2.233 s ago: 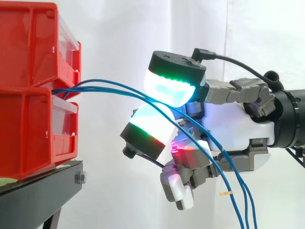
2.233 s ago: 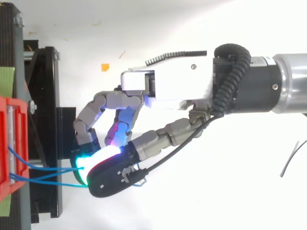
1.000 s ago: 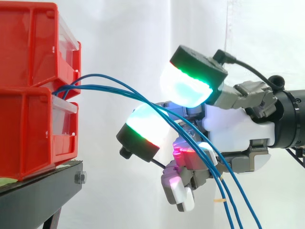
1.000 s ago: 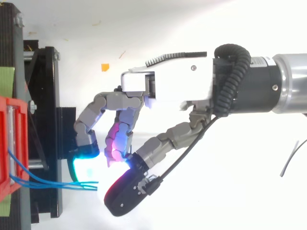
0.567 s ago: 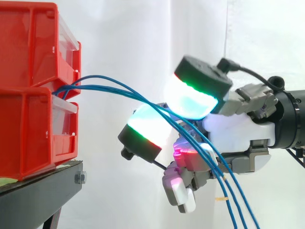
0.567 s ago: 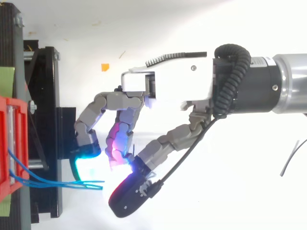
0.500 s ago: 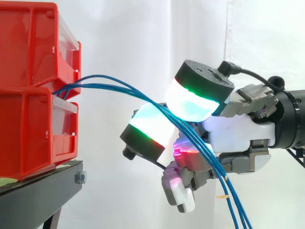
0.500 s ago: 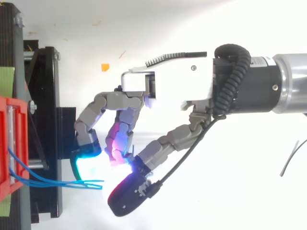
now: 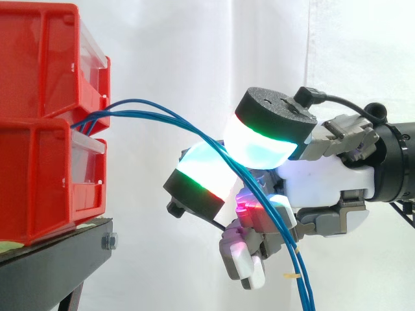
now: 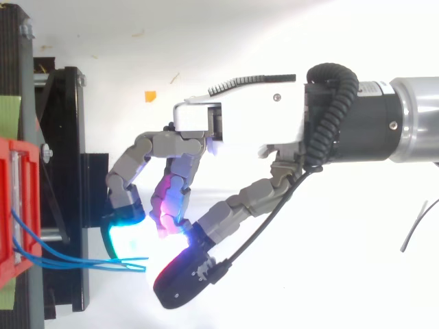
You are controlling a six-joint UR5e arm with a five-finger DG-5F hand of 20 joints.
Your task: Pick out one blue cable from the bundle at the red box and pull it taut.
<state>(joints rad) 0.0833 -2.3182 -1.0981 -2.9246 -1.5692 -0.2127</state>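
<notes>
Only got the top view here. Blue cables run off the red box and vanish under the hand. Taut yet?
Observer: No. In the side view the blue cables hump upward, then slope down to the hand. That is slack.
Operator: One picked out?
Observer: No, three cross the hand bunched together.
Operator: Where do they leave the box?
Observer: From the gap between the upper red bin and the lower red bin, which are stacked.

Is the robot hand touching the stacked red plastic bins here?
Apart. The side view shows white curtain between the hand and the stacked red plastic bins; only the thin blue cables span that gap.
</notes>
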